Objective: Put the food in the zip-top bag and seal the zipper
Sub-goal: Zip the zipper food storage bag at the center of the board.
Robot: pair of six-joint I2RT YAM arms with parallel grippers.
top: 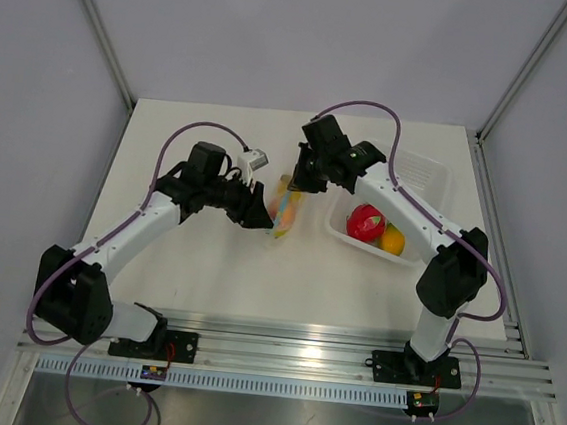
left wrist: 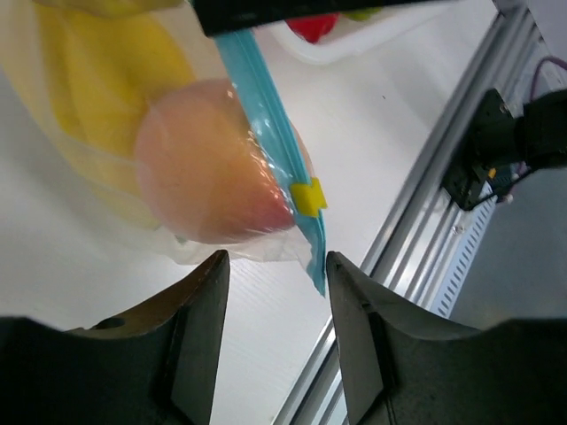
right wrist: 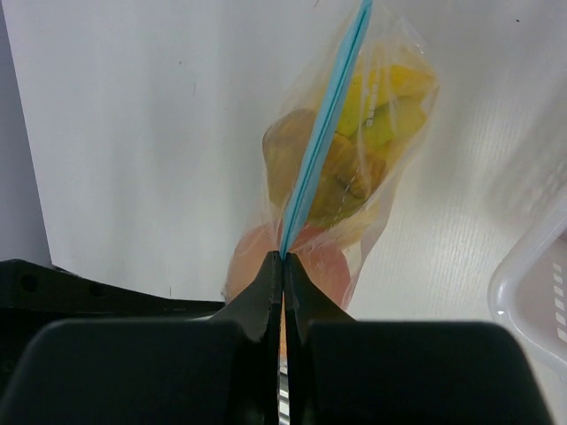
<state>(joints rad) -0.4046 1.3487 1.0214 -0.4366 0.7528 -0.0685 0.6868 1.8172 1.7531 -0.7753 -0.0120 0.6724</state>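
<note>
The zip-top bag (top: 286, 209) hangs between my two grippers above the table's middle. It holds the peach (left wrist: 208, 164), the yellow banana bunch (left wrist: 97, 80) and a yellowish piece that may be the lemon (right wrist: 292, 159). The light-blue zipper (right wrist: 323, 124) runs along the bag's top edge, with a yellow slider (left wrist: 307, 197) near one end. My right gripper (right wrist: 283, 258) is shut on the zipper strip partway along. My left gripper (left wrist: 275, 274) is open, and the strip's tip hangs just inside its right finger (left wrist: 354, 301).
A white tray (top: 425, 174) at the right holds a red fruit (top: 365, 222) and an orange fruit (top: 392, 240); its corner shows in the right wrist view (right wrist: 532, 301). An aluminium rail (top: 291, 339) runs along the near edge.
</note>
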